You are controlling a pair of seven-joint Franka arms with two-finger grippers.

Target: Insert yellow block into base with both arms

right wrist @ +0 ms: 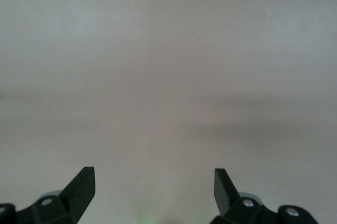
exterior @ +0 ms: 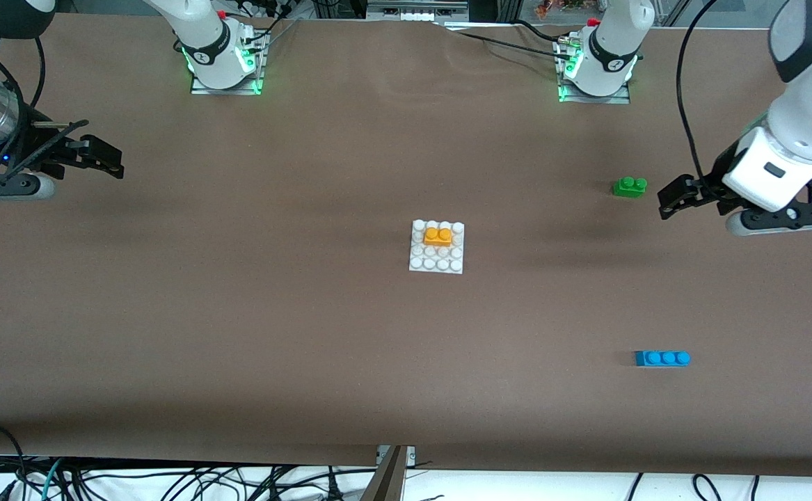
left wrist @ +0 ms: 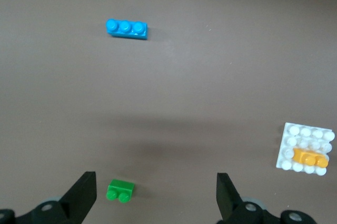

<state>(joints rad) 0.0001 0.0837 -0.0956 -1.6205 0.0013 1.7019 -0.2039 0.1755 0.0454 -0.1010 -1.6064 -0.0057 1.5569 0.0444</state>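
Observation:
The yellow block (exterior: 438, 236) sits on the white studded base (exterior: 436, 259) at mid-table, on the base's part farther from the front camera. Both show in the left wrist view, the block (left wrist: 310, 157) on the base (left wrist: 288, 145). My left gripper (exterior: 669, 200) is open and empty in the air at the left arm's end of the table, beside the green brick. In its wrist view the gripper (left wrist: 156, 195) shows wide apart. My right gripper (exterior: 110, 161) is open and empty at the right arm's end; its wrist view shows the gripper (right wrist: 154, 190) over bare table only.
A green two-stud brick (exterior: 630, 186) lies near the left gripper and shows in the left wrist view (left wrist: 120, 190). A blue three-stud brick (exterior: 662, 358) lies nearer the front camera, also in the left wrist view (left wrist: 127, 28). Cables run along the table's front edge.

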